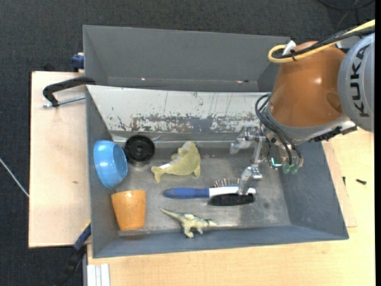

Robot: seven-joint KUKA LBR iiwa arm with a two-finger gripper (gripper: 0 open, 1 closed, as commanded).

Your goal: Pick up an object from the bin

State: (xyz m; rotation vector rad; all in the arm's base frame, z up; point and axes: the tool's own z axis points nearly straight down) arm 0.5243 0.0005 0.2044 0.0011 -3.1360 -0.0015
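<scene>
The gripper (250, 180) hangs above the bristle end of the blue-handled brush (205, 193), whose handle points to 9 o'clock. Open or closed, I cannot tell.

Open bin floor (271, 210) right of brush (205, 193); cup (129, 208), bowl (110, 162) along left.

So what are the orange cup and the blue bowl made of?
Orange cup: probably plastic, matte, evenly coloured. Blue bowl: likely plastic too, glossier, with a soft highlight inside. Neither can be confirmed from looks alone.
</scene>
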